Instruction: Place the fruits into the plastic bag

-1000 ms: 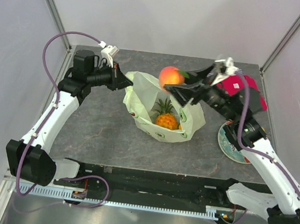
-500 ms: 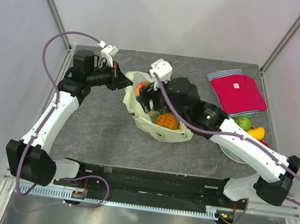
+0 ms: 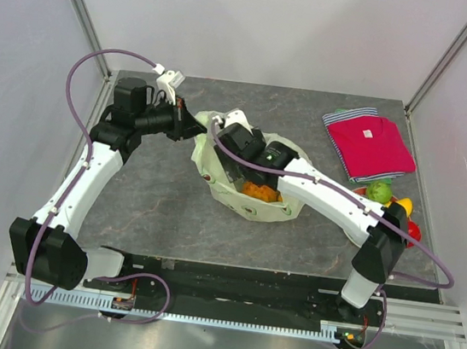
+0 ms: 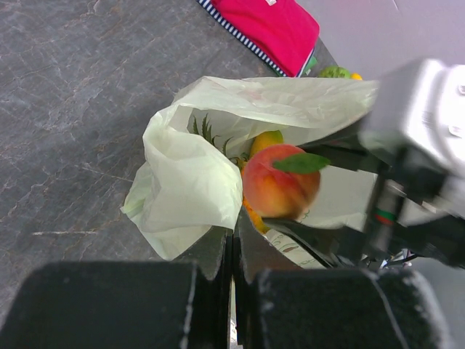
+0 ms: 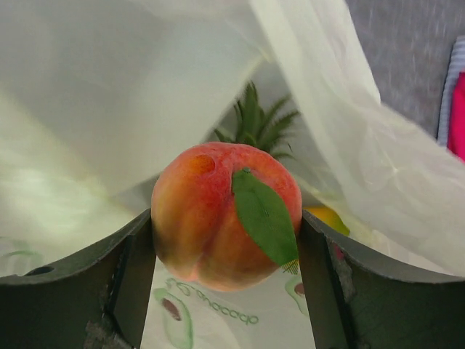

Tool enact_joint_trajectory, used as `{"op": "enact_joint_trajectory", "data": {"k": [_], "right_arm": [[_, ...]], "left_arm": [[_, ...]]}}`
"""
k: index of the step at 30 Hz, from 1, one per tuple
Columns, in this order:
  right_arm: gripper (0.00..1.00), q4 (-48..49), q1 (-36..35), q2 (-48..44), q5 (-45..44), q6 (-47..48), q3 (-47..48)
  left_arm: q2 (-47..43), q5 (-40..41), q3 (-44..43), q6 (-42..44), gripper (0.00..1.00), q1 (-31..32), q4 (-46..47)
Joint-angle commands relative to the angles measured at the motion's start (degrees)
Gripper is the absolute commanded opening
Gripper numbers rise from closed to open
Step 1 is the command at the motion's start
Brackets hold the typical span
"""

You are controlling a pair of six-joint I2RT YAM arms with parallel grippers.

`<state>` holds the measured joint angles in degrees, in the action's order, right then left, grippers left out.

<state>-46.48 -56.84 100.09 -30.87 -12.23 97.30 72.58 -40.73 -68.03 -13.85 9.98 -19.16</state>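
Right pincer point(image 5: 227, 251) reaches into the plastic bag point(image 4: 189, 182) at mid-worktop point(image 3: 152, 207); the left pincer point(image 4: 234, 251) pinches the bag's left rim, holding the mouth up. Inside lies the pineapple point(image 5: 256, 116), and above it the peach point(image 5: 211, 233) is clamped between the right fingers, not yet released. Green fruit point(image 3: 378, 191), yellow piece point(image 3: 402, 205) and red piece point(image 3: 413, 230) wait at the right edge, so by this count the task is under half done.

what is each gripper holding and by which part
The right gripper clamps the peach by its two sides; the left gripper pinches the plastic bag at its rim.
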Motion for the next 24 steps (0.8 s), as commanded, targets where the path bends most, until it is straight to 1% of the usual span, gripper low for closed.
{"op": "enact_joint_trajectory", "data": {"k": [1,4,9,12,15,16,18,19,22,24], "right_arm": [[0.21,0.06,3.66,-1.22,2.38,-5.08,-5.09],[0.21,3.4,5.42,-1.31,5.89,-6.14,-9.57],[0.25,10.69,8.41,-0.69,12.32,-9.83,-17.31],[0.31,12.11,8.59,0.27,12.77,-10.71,-18.98],[0.42,12.38,8.59,1.07,12.5,-10.97,-19.69],[0.5,12.38,8.5,1.24,12.42,-11.15,-19.78],[0.59,12.38,8.59,1.6,12.42,-11.15,-20.04],[0.68,12.29,8.59,1.68,12.42,-11.15,-20.13],[0.8,12.38,8.59,1.42,12.24,-11.06,-20.39],[0.84,12.38,8.59,1.24,11.98,-11.06,-20.39]], "left_arm": [[-0.59,-1.28,0.27,1.54,0.02,-0.4,1.84],[-0.68,-1.28,0.27,1.54,0.01,-0.31,1.84],[-0.68,-1.28,0.35,1.54,0.02,-0.31,1.84],[-0.68,-1.28,0.35,1.54,0.02,-0.31,1.84],[-0.68,-1.37,0.27,1.45,0.02,-0.31,1.76],[-0.68,-1.28,0.27,1.45,0.02,-0.31,1.76],[-0.77,-1.37,0.27,1.54,0.02,-0.31,1.76],[-0.77,-1.37,0.27,1.54,0.01,-0.31,1.84],[-0.68,-1.37,0.35,1.37,0.02,-0.31,1.84],[-0.59,-1.54,0.27,1.45,0.02,-0.31,1.84]]}}
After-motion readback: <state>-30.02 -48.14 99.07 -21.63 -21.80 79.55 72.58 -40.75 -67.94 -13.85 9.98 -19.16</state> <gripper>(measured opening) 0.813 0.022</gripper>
